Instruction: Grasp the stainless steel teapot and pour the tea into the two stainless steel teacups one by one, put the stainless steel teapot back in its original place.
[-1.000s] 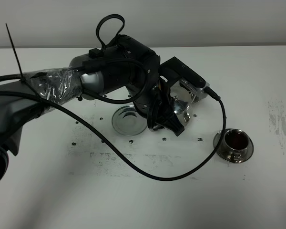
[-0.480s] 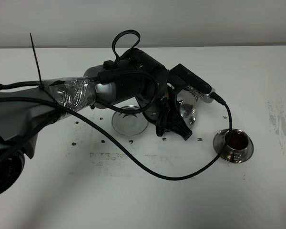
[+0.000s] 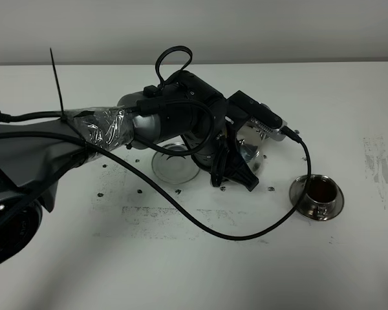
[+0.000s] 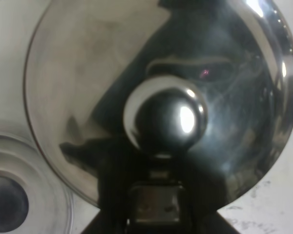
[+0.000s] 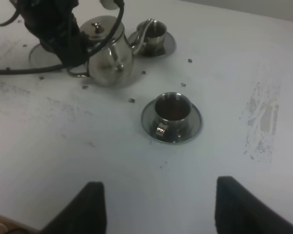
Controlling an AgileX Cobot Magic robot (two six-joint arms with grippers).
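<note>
Right wrist view shows the stainless steel teapot (image 5: 109, 56) held above the table (image 5: 136, 165), spout reaching toward the far teacup (image 5: 155, 32), probably for pouring. The left gripper (image 5: 63, 48) pinches its handle. The near teacup (image 5: 172, 111) appears dark inside. The empty saucer (image 3: 173, 163) waits beside the pot. The right gripper (image 5: 156, 207) hangs spread, idle.

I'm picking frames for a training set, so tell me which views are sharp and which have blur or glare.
Exterior high: evenly lit and sharp, but the left arm hides most of the teapot. Left wrist: very close and soft, with bright glare on the lid knob and dark reflections. Right wrist: slightly soft and dim; the nearer cup is clear.
</note>
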